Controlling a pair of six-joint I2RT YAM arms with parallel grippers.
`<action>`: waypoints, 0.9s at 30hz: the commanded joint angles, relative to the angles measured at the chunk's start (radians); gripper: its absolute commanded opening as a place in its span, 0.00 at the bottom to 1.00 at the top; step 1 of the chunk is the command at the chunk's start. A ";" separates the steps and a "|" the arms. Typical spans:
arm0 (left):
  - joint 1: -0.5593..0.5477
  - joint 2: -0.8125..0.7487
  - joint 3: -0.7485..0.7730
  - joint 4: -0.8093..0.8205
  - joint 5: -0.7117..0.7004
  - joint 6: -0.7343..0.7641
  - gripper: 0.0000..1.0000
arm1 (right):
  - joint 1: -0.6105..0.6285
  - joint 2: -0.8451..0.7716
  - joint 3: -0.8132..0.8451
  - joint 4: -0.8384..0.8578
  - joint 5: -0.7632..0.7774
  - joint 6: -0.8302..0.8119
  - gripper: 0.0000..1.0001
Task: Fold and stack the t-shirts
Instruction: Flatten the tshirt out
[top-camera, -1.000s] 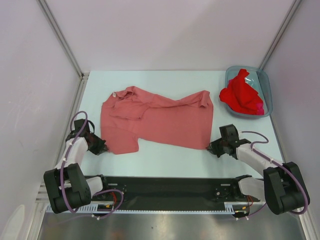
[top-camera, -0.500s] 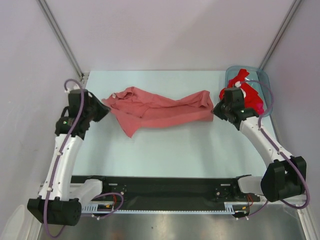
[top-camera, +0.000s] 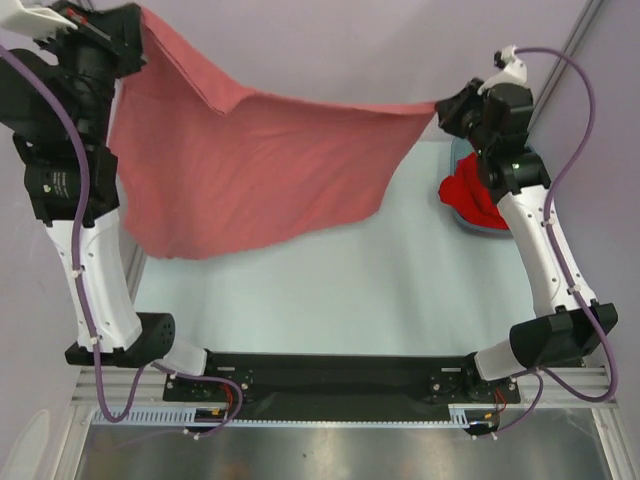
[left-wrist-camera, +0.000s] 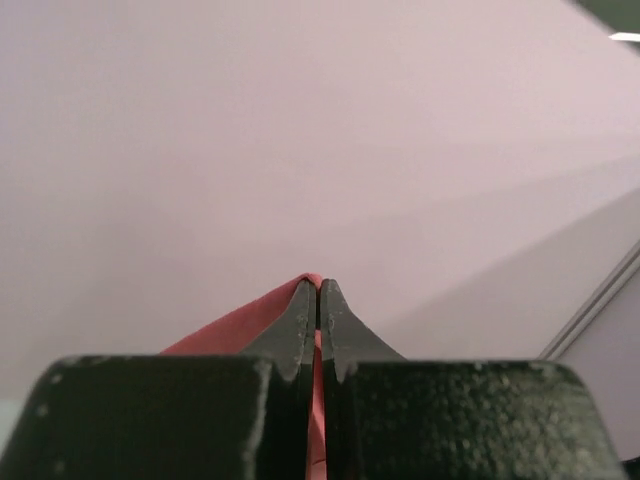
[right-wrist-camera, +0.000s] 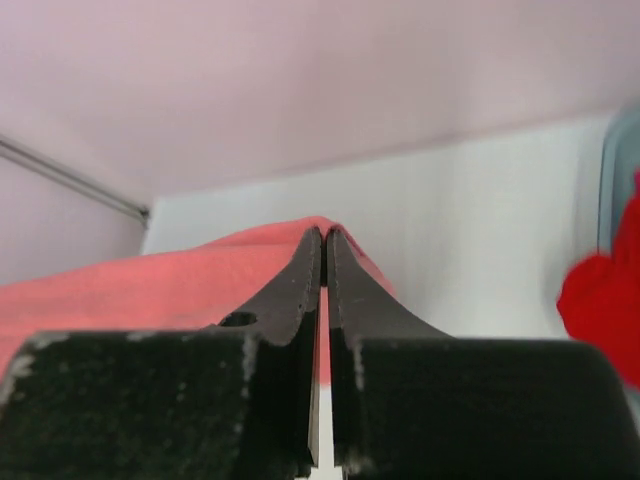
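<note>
The salmon-pink t-shirt (top-camera: 250, 170) hangs spread in the air above the table, stretched between both arms. My left gripper (top-camera: 140, 22) is shut on its upper left corner, high at the top left; the cloth (left-wrist-camera: 240, 322) shows pinched between its jaws in the left wrist view (left-wrist-camera: 318, 285). My right gripper (top-camera: 440, 108) is shut on the upper right corner; the cloth (right-wrist-camera: 150, 285) shows between its jaws in the right wrist view (right-wrist-camera: 324, 235). A brighter red t-shirt (top-camera: 475, 195) lies bunched in the bin, also at the right edge of the right wrist view (right-wrist-camera: 600, 300).
The translucent blue-grey plastic bin (top-camera: 460, 160) stands at the back right, partly hidden by the right arm. The pale table top (top-camera: 400, 290) lies below the hanging shirt. Pale walls with metal posts close in the left, back and right.
Both grippers have risen from table level, taking the salmon-pink shirt with them. It was lying crumpled on the table and now hangs spread out in the air.
</note>
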 joint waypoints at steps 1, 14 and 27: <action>0.045 0.015 0.104 0.116 0.102 -0.037 0.00 | -0.016 0.030 0.180 0.042 -0.021 -0.052 0.00; 0.091 -0.356 -0.091 0.105 0.216 -0.008 0.00 | -0.016 -0.376 0.112 -0.011 -0.024 -0.114 0.00; -0.064 -0.504 -0.007 0.140 0.176 0.056 0.00 | -0.015 -0.716 -0.041 0.049 -0.118 -0.084 0.00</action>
